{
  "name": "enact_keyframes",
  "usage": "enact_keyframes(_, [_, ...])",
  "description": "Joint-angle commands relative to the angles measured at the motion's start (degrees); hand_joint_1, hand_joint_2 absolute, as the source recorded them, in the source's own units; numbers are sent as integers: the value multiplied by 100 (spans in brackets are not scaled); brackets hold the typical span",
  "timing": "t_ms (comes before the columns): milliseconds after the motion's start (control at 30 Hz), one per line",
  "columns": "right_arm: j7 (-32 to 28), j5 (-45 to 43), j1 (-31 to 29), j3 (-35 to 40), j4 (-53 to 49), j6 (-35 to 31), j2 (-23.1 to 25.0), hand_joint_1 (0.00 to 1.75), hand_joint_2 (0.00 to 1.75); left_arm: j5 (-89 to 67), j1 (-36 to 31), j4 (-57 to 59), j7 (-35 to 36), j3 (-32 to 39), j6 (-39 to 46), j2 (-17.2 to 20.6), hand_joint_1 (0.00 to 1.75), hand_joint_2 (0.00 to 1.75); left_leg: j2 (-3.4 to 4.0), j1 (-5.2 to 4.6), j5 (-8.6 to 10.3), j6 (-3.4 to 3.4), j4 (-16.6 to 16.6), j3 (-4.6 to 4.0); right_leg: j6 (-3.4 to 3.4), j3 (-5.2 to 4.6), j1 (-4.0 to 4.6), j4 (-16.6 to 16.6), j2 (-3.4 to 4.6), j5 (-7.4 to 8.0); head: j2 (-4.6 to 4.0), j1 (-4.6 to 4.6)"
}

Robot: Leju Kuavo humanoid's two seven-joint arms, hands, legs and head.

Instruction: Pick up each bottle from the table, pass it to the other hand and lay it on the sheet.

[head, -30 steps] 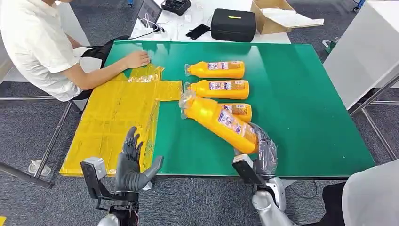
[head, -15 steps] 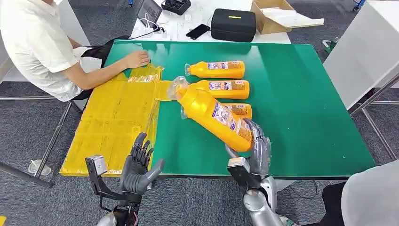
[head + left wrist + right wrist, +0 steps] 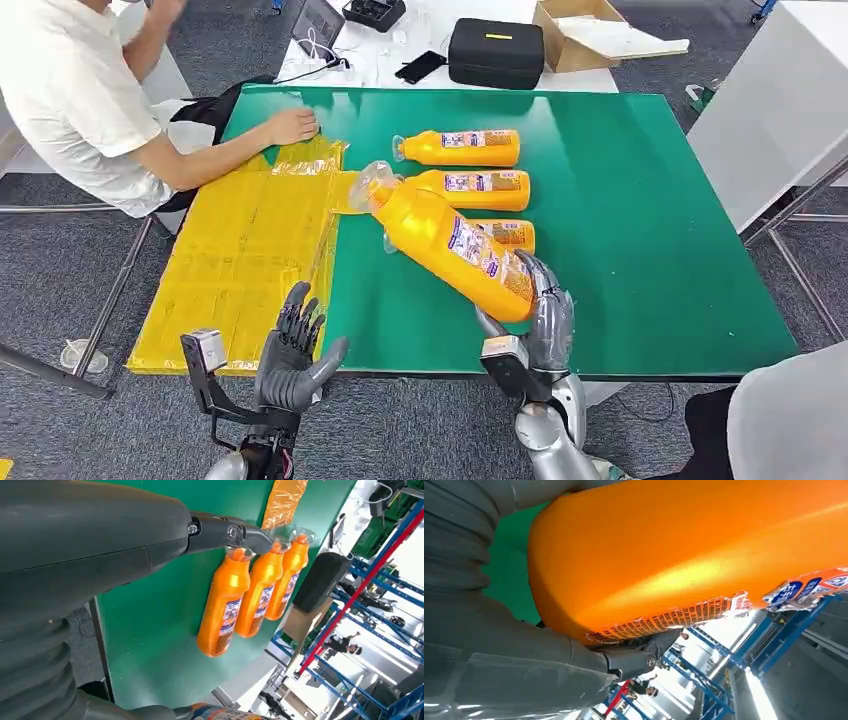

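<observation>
The right robot hand (image 3: 543, 318) grips an orange bottle (image 3: 447, 243) by its base above the green counter (image 3: 640, 220), its long axis slanting neck-first toward the yellow sheet (image 3: 245, 250), with the empty, spread-fingered left robot hand (image 3: 292, 350) waiting beside it

bright, even overhead light, soft shadows; wrist views blown out by glare at the ceiling lights.

High head view, close wrist views
</observation>
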Motion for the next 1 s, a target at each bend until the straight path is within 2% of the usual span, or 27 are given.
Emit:
enact_keyframes(33, [-1, -32, -93, 45, 23, 25, -4, 168, 175, 13, -165, 311, 22, 47, -11, 120, 0, 175, 9, 0, -9, 2, -4, 27, -11, 25, 3, -4, 1, -7, 0, 0])
enact_keyframes(200, [-114, -121, -246, 331, 351, 199, 41, 166, 175, 243, -297, 498, 192, -38, -366, 114, 0, 175, 7, 0, -3, 1, -4, 14, -7, 13, 2, -4, 2, -2, 0, 0])
enact_keyframes(267, [1, -130, -414, 566, 715, 512, 43, 154, 175, 141, -403, 567, 190, -168, -545, 154, 0, 175, 14, 2, -6, 0, -6, 24, -10, 21, 4, -6, 8, -3, 0, 0])
enact_keyframes(300, [-19, -126, -537, 655, 990, 549, 83, 154, 175, 90, -466, 631, 192, -194, -632, 140, 0, 175, 12, 1, -3, 0, -5, 15, -7, 13, 3, -6, 8, 1, 0, 2])
enact_keyframes(367, [-81, -153, -700, 834, 1394, 674, 157, 169, 175, 57, -525, 657, 196, -198, -796, 104, 0, 175, 24, 3, -7, 0, -7, 29, -11, 23, 6, -9, 16, 1, 0, 0])
enact_keyframes(500, [-178, -192, -849, 1030, 1943, 696, 317, 169, 175, 5, -553, 546, 220, -176, -971, 102, 0, 175, 19, 3, -2, 0, -5, 21, -9, 17, 5, -6, 12, 1, 0, 2])
enact_keyframes(533, [-390, -20, -1057, 1392, 2206, 838, 359, 173, 175, 397, -697, 650, 324, -157, -1392, 79, 0, 175, 23, 4, -6, 1, -8, 33, -12, 28, 7, -9, 14, -1, 0, 2])
enact_keyframes(567, [-308, 29, -1171, 1489, 2380, 748, 507, 175, 175, 434, -835, 770, 349, -129, -1390, 14, 0, 175, 28, 3, -11, 2, -8, 45, -16, 38, 7, -8, 17, -5, 0, 0])
enact_keyframes(600, [-278, 37, -1253, 1593, 2488, 709, 579, 173, 175, 486, -926, 850, 377, -102, -1398, -31, 0, 175, 20, 4, -2, 0, -4, 21, -9, 16, 5, -4, 13, 1, 0, 2])
enact_keyframes(1000, [-285, -190, -1369, 1825, 2723, 725, 559, 175, 175, 467, -971, 607, 247, -139, -1468, -25, 0, 175, 9, 2, -3, 3, -2, 23, -10, 22, 4, -1, 2, -4, 2, 2])
